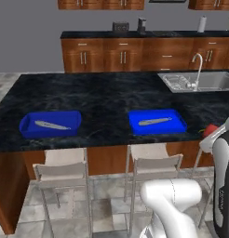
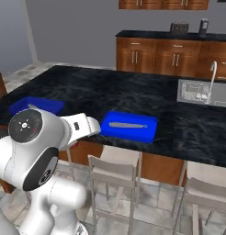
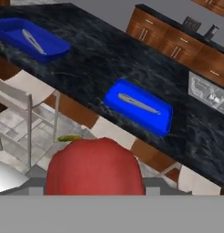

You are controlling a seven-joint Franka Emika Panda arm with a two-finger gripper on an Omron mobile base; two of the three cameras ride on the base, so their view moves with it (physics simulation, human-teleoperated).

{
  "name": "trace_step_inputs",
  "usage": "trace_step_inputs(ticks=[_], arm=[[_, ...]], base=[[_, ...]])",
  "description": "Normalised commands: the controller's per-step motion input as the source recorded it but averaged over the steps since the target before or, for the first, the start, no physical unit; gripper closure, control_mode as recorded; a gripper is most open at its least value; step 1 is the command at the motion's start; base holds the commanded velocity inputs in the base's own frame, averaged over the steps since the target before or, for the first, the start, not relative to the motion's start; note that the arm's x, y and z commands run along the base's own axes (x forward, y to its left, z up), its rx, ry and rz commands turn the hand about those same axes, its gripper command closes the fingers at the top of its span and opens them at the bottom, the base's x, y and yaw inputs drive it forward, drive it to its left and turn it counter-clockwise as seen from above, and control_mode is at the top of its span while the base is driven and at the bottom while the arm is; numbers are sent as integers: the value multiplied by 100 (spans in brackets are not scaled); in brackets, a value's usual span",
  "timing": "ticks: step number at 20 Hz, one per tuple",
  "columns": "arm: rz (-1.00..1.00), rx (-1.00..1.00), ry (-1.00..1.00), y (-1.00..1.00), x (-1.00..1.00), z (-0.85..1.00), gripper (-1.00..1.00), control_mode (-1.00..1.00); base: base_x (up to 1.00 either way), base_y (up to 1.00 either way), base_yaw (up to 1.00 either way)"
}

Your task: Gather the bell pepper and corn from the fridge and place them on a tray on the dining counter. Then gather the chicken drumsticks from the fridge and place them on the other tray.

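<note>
The red bell pepper point(image 3: 94, 166) sits close against the hand camera, hiding the fingertips, with my gripper point(image 1: 208, 135) shut on it. From the left base view the bell pepper point(image 1: 211, 129) hangs at the dining counter's point(image 1: 102, 97) front edge, to the right of the nearer blue tray point(image 1: 157, 122). A second blue tray point(image 1: 50, 124) lies further left. Each tray holds a thin silver utensil. In the hand view the nearer tray point(image 3: 140, 107) lies ahead of the pepper and the other tray point(image 3: 32, 40) at upper left. The corn, the chicken drumsticks and the fridge are out of view.
Pale stools point(image 1: 63, 169) point(image 1: 153, 162) stand along the counter's front side, below the trays. A steel sink with a tap point(image 1: 195, 82) is set into the counter's far right. Wood cabinets point(image 1: 135, 56) line the back wall.
</note>
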Motion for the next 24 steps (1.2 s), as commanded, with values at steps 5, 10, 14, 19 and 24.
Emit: trace_step_inputs(ticks=[5,10,14,19,24], arm=[[0,0,0,0,0,0,100,100],[0,0,0,0,0,0,100,100],[0,0,0,0,0,0,100,100],[0,0,0,0,0,0,100,100],[0,0,0,0,0,0,100,100]], base=[[98,-11,-13],[100,10,-17],[85,4,-13],[26,0,-1],[22,0,0]])
